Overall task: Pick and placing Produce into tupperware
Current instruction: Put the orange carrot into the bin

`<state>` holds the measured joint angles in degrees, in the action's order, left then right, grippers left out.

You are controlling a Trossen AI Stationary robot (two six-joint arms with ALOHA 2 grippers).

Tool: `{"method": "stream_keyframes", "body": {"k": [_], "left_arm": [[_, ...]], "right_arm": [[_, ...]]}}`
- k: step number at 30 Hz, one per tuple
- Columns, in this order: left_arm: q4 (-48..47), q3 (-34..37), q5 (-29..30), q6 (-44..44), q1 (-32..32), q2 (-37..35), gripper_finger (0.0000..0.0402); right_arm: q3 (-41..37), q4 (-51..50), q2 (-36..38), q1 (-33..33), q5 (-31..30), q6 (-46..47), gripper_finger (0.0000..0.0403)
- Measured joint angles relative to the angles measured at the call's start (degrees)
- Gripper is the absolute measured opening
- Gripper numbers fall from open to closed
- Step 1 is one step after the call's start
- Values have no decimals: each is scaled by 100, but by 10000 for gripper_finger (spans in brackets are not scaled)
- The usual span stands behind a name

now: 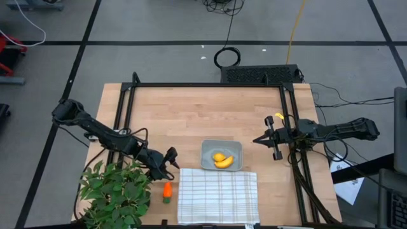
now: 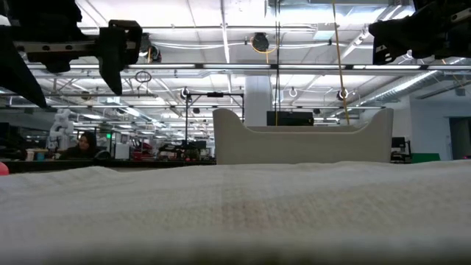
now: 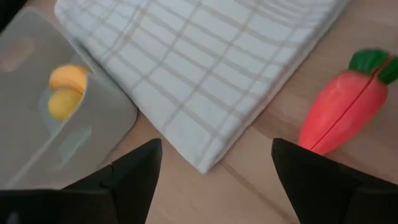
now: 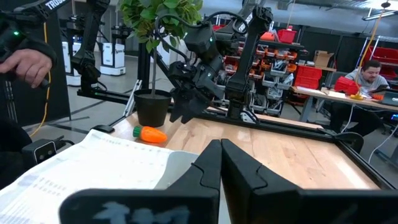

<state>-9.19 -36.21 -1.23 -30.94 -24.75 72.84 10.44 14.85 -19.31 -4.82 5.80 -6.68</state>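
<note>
Your carrot lies on bare wood btwn plant and checked cloth. Banana and lemon sit in the tupperware. Left gripper hovers spread above the table, off beyond carrot's tip. Right gripper waits w/ fingers pressed together, well apart.

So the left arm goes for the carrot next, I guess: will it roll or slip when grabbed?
The carrot looks smooth and glossy, so it may slip between hard jaws. Its rounded, tapered body lies on bare wood beside the cloth, so a nudge would probably roll it in a curve. It looks stiff, likely light plastic.
</note>
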Motion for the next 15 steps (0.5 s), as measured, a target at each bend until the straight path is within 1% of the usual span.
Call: {"method": "stream_keyframes", "body": {"k": [4,11,15], "left_arm": [[135,0,5,882,45,0,310],[190,0,11,1919,72,0,310],[250,0,22,2820,185,0,310]], "right_arm": [[0,-2,0,0,0,0,0],[0,-13,0,0,0,0,0],[0,-13,0,2,0,0,0]]}}
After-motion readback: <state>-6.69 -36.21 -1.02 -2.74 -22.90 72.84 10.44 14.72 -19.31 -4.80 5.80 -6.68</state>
